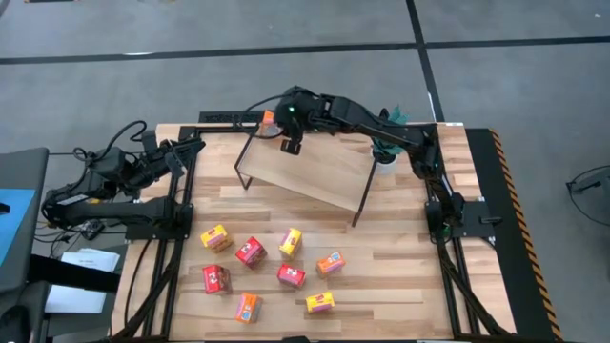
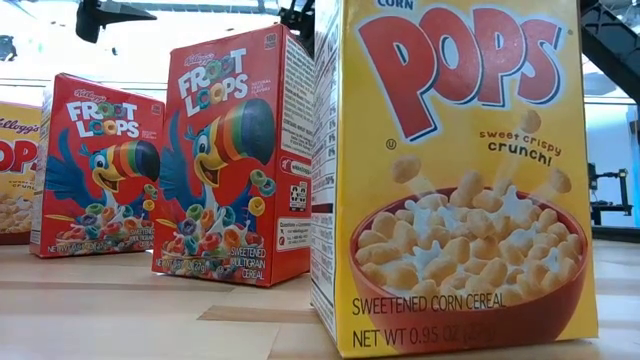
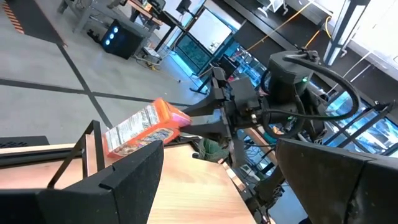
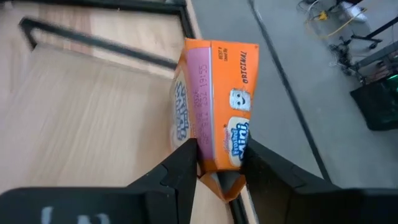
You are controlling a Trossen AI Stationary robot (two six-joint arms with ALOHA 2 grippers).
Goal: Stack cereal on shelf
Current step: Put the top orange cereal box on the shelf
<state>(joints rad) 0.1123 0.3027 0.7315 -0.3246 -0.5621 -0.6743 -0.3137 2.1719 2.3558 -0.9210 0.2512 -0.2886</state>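
Right wrist view: right fingers (image 4: 217, 163) clamp an orange cereal box (image 4: 219, 102); left fingers (image 3: 217, 186) apart.

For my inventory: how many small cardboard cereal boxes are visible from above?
9. Eight lie loose on the wooden tabletop in front of the light-wood shelf; one orange cereal box is held by the right gripper at the shelf's far-left corner. More may be hidden.

In the low view the yellow cereal box (image 2: 460, 180) nearest the camera is cut off at the top edge and hides part of the view behind it. Another yellow box (image 2: 14, 170) is cropped at the left edge. From above, the print on the boxes lying on the table (image 1: 400, 286) is too small to read. The right gripper (image 4: 219, 163) covers the bottom end of the orange box (image 4: 217, 106) it clamps.
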